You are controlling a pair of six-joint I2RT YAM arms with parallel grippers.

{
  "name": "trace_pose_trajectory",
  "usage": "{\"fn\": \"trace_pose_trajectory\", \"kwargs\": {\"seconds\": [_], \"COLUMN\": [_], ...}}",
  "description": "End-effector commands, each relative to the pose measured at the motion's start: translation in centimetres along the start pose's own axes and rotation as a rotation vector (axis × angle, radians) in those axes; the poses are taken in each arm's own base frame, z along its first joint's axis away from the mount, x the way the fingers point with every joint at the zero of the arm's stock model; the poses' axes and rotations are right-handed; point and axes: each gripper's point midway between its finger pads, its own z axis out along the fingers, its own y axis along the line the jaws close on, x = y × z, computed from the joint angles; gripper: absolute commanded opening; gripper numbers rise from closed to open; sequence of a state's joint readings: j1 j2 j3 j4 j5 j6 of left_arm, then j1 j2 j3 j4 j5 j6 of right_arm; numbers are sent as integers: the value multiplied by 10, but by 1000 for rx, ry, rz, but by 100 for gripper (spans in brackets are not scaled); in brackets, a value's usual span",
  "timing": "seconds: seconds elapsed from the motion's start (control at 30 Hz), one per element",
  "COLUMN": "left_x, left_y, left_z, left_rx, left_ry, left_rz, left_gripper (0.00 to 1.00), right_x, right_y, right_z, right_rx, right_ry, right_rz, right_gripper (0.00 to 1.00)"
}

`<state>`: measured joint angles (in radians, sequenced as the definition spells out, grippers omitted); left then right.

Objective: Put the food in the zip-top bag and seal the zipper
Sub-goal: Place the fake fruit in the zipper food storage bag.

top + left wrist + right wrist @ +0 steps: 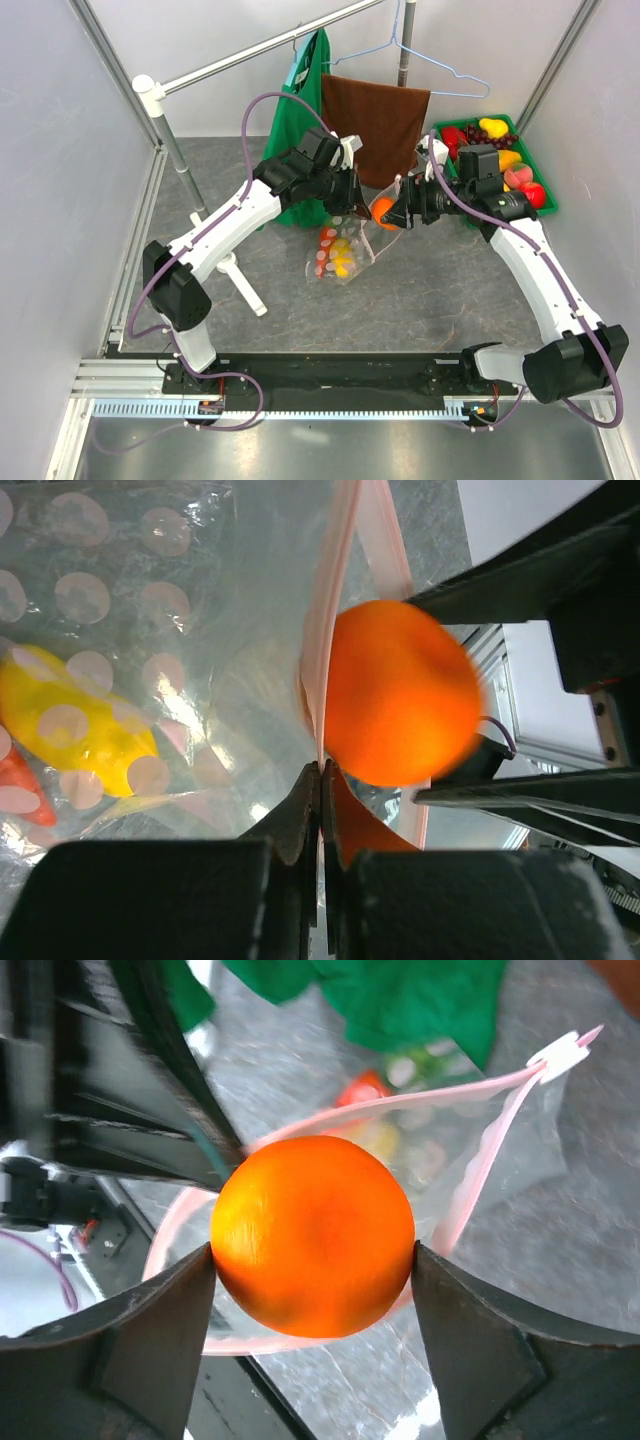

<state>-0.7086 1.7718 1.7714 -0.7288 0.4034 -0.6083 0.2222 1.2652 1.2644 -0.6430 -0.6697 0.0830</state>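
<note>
My right gripper (388, 214) is opening, with an orange toy fruit (312, 1235) between its fingers over the open mouth of the zip-top bag (340, 250). The orange also shows in the left wrist view (400, 706). My left gripper (322, 780) is shut on the bag's pink zipper strip (335, 600) and holds the mouth up and open. The pink rim (440, 1100) curves round behind the orange. Inside the bag lie a yellow fruit (80, 730) and red pieces (326, 240). More food (500, 150) lies in the green tray.
A green tray (545, 205) stands at the back right. A green cloth (305, 100) and a brown towel (375, 120) hang from a rail at the back, with a wire hanger (440, 60). A white post (240, 280) lies on the table at left.
</note>
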Motion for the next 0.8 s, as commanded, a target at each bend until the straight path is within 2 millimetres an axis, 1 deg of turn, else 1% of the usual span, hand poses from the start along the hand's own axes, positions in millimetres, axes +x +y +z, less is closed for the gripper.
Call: {"fn": "trace_pose_trajectory", "kwargs": {"seconds": [0.0,0.1,0.27,0.4,0.47,0.5,0.57,0.6,0.63,0.7,0.77], "left_x": [-7,-7,-10,-11,-10,-10,-11,-11,-10,-11,-11], "left_y": [-19,-20,-22,-22,-23,-23,-24,-25,-25,-27,-26], "left_z": [-11,-9,-11,-13,-14,-14,-15,-16,-17,-18,-20], "left_rx": [69,72,77,78,79,79,80,85,86,92,90], "left_ry": [-24,-20,-28,-32,-33,-33,-35,-37,-35,-37,-43], "left_rz": [4,2,11,13,15,16,18,20,19,34,52], "left_gripper": [2,2,2,2,2,2,2,2,2,2,2], "right_x": [-1,-10,-24,-25,-22,-19,-6,7,14,25,27], "right_y": [-8,-3,9,-1,1,1,-2,-6,-6,-8,-7], "right_z": [-4,-9,-20,-30,-36,-36,-33,-29,-27,-23,-17], "right_rx": [74,75,72,167,185,187,192,196,186,179,156], "right_ry": [31,9,-40,-74,-87,-86,-57,-26,-10,13,17], "right_rz": [-62,-51,-17,12,27,39,83,111,122,147,162], "right_gripper": [88,98,98,89,86,83,80,79,78,75,74]}}
